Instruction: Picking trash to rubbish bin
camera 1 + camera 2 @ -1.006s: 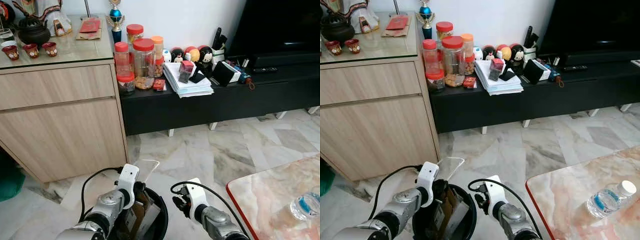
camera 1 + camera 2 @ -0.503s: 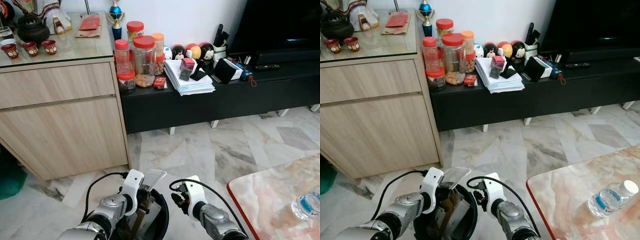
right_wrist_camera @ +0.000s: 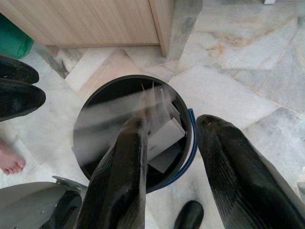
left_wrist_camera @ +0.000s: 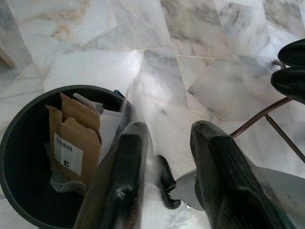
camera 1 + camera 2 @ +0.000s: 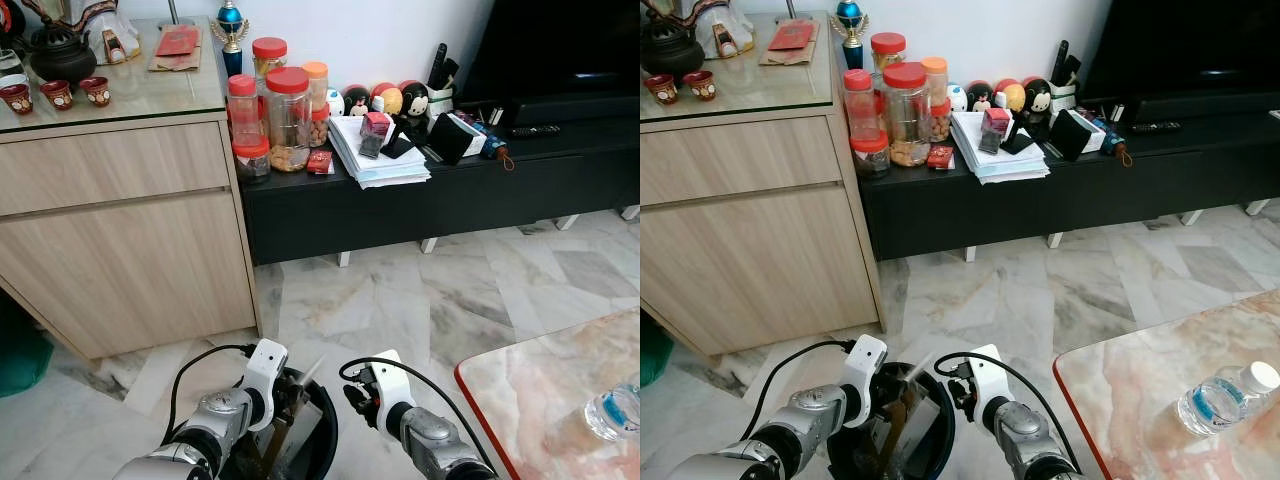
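Left tool (image 4: 164, 157) (open) just above bin (image 4: 19, 138)

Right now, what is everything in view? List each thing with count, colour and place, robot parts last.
Rubbish bin: one, dark, on the floor between the two grippers.
Cardboard box: one, brown, inside the bin.
Clear plastic piece: one, blurred, at the bin's mouth.
Cabinet: one, light wood, on the left.
TV bench: one, black, along the wall.
Jars: several, clear with red or orange lids, on the bench's left end.
Paper stack: one, white, on the bench.
Teapot: one, dark, on the cabinet top.
Water bottle: one, clear, standing on the marble table at right.
Bare foot: one, a person's, beside the bin.
Left gripper: black fingers open, at the bin.
Right gripper: black fingers open, beside the bin.
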{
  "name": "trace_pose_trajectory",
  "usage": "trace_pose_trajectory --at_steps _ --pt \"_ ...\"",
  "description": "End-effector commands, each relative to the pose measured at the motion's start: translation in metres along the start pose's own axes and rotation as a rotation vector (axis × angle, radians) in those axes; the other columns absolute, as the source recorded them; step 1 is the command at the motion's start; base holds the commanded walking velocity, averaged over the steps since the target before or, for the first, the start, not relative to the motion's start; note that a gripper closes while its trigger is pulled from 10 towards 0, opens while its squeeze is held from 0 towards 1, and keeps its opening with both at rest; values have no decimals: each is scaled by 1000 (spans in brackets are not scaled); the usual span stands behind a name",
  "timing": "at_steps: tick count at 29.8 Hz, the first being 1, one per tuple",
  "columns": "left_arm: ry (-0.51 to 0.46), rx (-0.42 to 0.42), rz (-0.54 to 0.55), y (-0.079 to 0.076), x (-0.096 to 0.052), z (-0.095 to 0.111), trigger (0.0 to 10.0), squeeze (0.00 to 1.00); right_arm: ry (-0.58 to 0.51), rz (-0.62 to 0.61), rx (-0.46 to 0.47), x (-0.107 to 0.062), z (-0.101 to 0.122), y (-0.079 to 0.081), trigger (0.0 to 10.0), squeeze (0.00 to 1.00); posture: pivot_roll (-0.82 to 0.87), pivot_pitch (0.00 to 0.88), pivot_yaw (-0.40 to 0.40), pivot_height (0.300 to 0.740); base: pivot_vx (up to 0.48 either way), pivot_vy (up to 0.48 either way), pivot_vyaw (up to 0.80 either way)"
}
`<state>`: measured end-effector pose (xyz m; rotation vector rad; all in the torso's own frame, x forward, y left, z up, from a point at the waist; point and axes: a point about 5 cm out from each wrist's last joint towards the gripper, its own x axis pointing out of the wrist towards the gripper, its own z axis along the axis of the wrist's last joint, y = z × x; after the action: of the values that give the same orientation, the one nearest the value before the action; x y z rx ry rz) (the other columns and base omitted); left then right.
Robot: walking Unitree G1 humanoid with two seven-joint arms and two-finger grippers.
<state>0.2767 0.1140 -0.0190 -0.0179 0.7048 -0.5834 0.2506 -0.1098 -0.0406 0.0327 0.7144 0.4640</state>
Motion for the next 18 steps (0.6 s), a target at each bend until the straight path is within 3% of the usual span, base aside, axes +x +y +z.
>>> trace_pose_trajectory --at_steps 1,8,9,10,12,14,15,18 --pt "13 3 -5 0 0 -1 10000 1000 -13 -9 2 0 2 -1 10000 0 24 68 -50 740 0 0 0" --pt "7 4 14 2 0 0 10000 1000 -15 -11 4 0 2 -2 10000 0 25 68 -53 740 0 0 0" --pt "1 38 59 7 -2 2 10000 0 -14 -15 5 0 2 -2 10000 0 25 69 -55 740 0 0 0" --pt "1 38 59 7 -2 2 10000 0 -14 -15 5 0 2 -2 10000 0 25 69 -55 740 0 0 0" --pt "-11 81 233 28 -11 4 10000 0 -11 -36 13 -2 0 -5 10000 0 25 69 -55 740 0 0 0" --pt "-8 68 296 38 -17 1 10000 0 0 -53 13 -3 -3 -7 10000 0 33 67 -57 740 0 0 0" --pt "12 59 373 49 -25 -5 10000 0 9 -82 19 -4 -6 -10 10000 0 33 67 -57 740 0 0 0" --pt "41 45 446 62 -36 -18 10000 0 26 -131 53 -8 -14 -15 10000 0 35 66 -57 740 0 0 0"
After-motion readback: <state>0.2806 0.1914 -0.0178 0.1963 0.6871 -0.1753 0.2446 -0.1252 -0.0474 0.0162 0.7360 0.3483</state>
